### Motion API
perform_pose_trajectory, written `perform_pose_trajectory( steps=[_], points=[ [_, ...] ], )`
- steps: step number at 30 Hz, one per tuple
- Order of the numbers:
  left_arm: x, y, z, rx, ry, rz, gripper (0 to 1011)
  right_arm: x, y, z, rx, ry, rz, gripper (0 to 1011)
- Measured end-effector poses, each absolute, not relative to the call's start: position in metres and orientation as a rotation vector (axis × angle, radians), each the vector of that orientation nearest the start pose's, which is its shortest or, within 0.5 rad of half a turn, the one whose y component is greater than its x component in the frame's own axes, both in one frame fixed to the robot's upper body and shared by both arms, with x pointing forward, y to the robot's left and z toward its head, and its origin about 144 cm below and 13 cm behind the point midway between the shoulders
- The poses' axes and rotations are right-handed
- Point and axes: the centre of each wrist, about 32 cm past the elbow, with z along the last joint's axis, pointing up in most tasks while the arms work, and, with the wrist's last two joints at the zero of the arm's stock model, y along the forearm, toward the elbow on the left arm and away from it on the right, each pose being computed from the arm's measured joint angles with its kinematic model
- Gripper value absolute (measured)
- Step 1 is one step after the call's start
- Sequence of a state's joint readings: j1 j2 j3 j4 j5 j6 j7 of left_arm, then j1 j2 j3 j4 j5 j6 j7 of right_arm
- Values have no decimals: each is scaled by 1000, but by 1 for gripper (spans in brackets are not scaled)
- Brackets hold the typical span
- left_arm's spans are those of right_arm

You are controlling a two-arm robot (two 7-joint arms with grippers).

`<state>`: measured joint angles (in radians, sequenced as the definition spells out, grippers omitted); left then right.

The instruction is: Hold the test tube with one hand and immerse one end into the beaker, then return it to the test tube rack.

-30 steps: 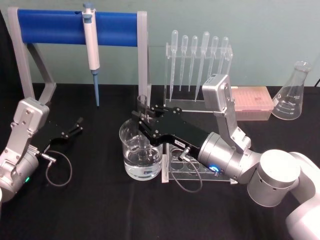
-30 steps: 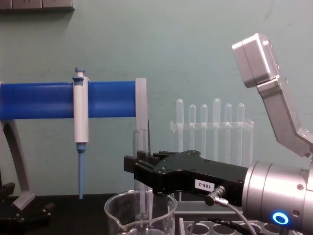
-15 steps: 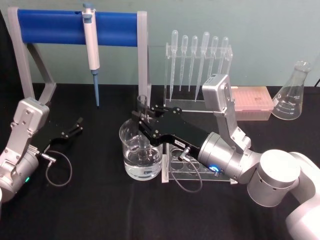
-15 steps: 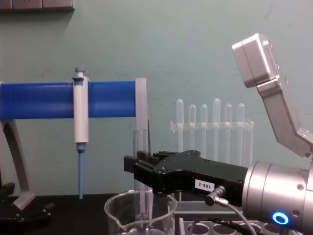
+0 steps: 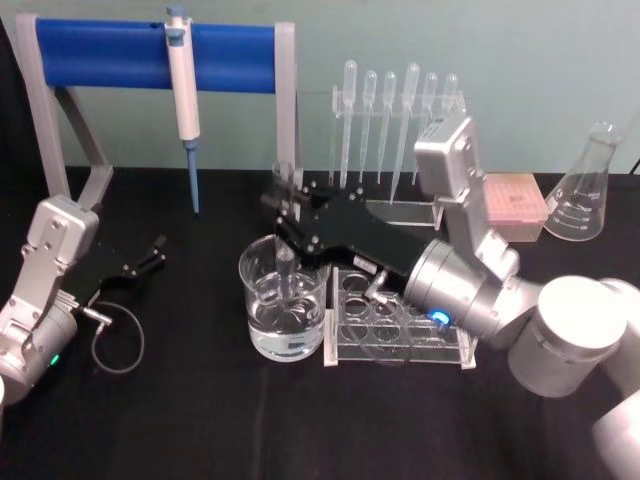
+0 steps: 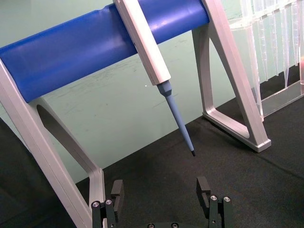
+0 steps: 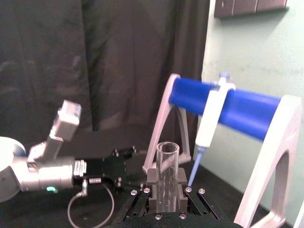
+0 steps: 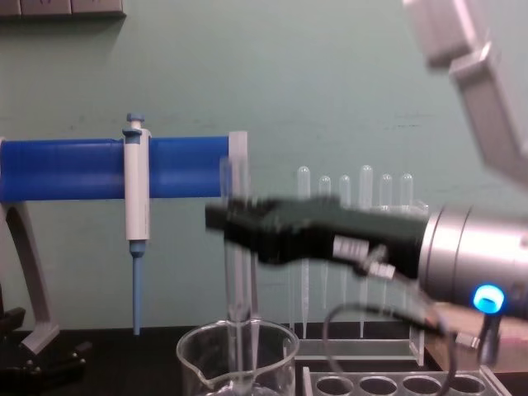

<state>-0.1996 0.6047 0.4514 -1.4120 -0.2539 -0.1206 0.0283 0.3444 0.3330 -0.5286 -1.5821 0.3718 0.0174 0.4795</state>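
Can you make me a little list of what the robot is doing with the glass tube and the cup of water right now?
Working hand: right hand, above the beaker
Held thing: test tube, upright, clamped between the fingers
Tube's bottom end: inside the beaker's rim, above the water's surface
Change: tube and hand are higher than half a second ago
Beaker: on the black table, beside the clear tube rack
Other hand: left hand, open, resting low on the table
Behind: pipette hanging on the blue stand
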Motion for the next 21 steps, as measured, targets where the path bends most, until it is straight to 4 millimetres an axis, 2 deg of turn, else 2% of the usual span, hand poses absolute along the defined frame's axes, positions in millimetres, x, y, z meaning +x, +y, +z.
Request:
perform_pose_trajectory(
  steps=[5, 12, 17, 21],
  points=[
    [489, 310, 1140, 304, -285, 1248, 1000, 502, -174, 1247, 58, -191, -596, 234],
    [489, 310, 1140, 304, -285, 1248, 1000, 484, -202, 1270, 155, -215, -602, 234],
    [489, 310, 1140, 304, -285, 1248, 1000, 471, -218, 1275, 129, -221, -638, 234],
    [489, 310, 1140, 304, -285, 1248, 1000, 462, -230, 1267, 72, -197, -687, 234]
  ],
)
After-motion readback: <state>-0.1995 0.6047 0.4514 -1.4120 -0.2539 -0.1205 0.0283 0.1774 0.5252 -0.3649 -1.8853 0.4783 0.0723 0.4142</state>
